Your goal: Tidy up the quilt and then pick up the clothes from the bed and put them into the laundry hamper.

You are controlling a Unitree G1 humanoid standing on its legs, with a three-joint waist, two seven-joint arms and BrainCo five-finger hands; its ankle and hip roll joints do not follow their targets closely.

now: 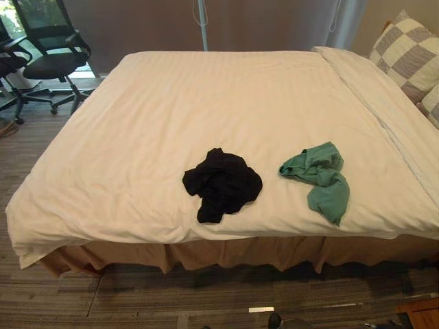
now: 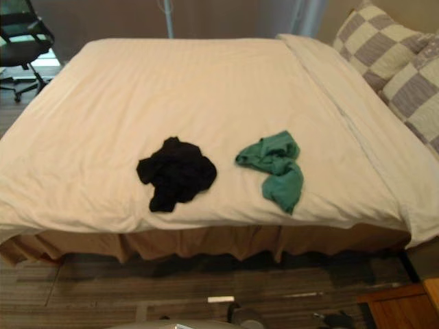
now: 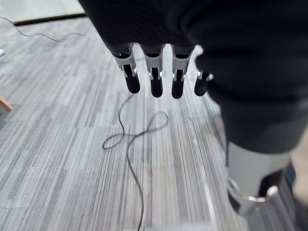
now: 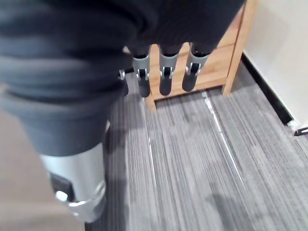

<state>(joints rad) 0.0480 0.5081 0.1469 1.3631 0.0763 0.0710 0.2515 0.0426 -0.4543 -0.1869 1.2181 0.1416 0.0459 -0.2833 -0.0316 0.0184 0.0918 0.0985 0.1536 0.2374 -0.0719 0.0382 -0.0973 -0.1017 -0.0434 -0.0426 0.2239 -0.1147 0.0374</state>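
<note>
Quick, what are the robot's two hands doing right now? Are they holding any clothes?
Left hand: open, fingers hanging straight over the floor, holding nothing.
Right hand: open, fingers straight, holding nothing.

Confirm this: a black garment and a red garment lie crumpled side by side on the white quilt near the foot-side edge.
Not quite. The second garment is green, not red, as the left eye view shows. The black garment lies beside it on the white quilt, as stated.
</note>
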